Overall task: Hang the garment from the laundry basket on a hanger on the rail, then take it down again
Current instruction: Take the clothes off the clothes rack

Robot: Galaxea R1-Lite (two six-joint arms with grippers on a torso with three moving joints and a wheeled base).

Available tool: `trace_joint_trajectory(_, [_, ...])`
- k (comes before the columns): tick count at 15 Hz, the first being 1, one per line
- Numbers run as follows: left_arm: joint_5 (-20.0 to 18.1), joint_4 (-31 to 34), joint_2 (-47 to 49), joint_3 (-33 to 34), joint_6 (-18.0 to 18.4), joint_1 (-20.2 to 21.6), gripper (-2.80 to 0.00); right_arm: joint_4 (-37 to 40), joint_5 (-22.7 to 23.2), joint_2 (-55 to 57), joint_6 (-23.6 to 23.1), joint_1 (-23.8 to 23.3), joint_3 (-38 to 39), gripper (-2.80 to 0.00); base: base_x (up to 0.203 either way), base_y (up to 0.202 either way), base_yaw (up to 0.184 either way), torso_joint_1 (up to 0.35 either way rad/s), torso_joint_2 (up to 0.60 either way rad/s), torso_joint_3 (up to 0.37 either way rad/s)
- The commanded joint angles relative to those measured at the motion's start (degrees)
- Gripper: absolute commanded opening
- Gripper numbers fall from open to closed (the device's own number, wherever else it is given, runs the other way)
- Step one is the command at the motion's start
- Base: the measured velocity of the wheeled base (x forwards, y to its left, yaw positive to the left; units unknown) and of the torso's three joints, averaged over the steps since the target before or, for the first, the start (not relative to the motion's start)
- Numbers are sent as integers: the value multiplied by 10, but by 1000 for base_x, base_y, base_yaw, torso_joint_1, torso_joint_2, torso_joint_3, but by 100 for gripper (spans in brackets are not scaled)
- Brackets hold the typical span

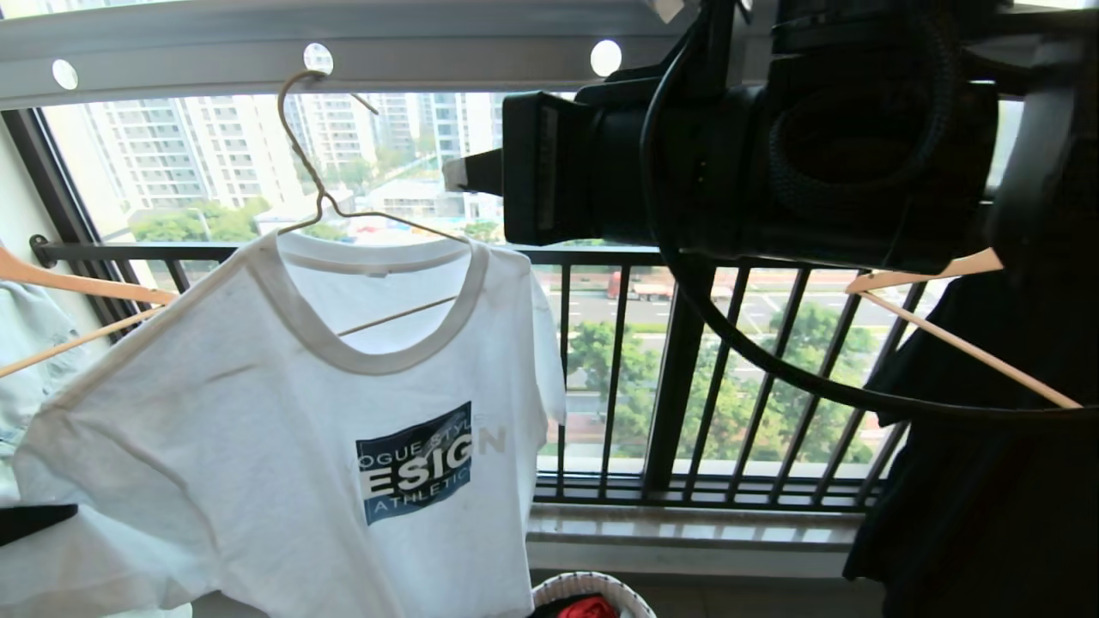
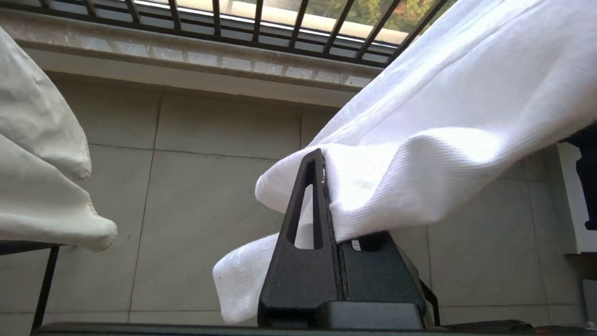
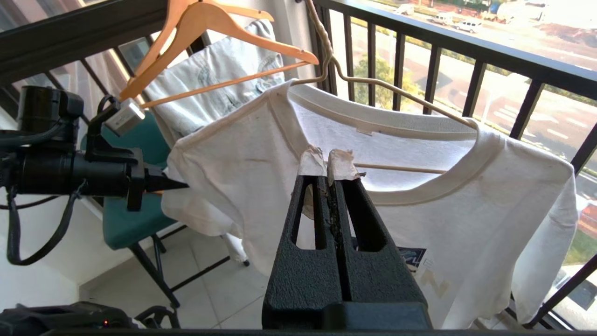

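The garment point(image 1: 283, 446), a white T-shirt with a dark blue chest print, hangs on the cream wire hanger point(image 1: 318, 180). The hanger's hook sits in a hole of the grey rail point(image 1: 429, 43). My left gripper point(image 2: 325, 156) is shut on a fold of the garment point(image 2: 443, 116) at its sleeve and pulls it sideways; from the right wrist it shows at the sleeve edge point(image 3: 179, 185). My right gripper point(image 3: 328, 161) is shut and empty, its taped tips just in front of the ribbed neck point(image 3: 419, 191). It hangs high beside the hanger point(image 1: 468, 172). The laundry basket point(image 1: 558, 590) peeks in below.
Wooden hangers flank the garment: one on the left point(image 1: 77, 287) with pale denim, one on the right point(image 1: 962, 343) with a black shirt point(image 1: 970, 498). The black window guard point(image 1: 687, 369) stands behind. A red cloth point(image 1: 588, 608) lies in the basket. A teal chair point(image 3: 135, 224) stands near the left arm.
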Motion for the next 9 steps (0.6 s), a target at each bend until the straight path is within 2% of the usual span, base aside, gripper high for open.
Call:
trace_joint_trajectory(1, [-16,1,-25,3,1,-5,-280,-1,-5,53,-2,15,-43,-280,0,0,0,0,0,0])
trace_joint_trajectory(4, [-16,1,-44,3,0,-14,-280,-3,-13,80,-1,28,-78,-280,0,0,0,0,0,0])
trace_joint_trajectory(9, [-17,0,-63,1,-14,-46,-280,-50,-14,109,-5,38,-81,-280,0,0,0,0,0,0])
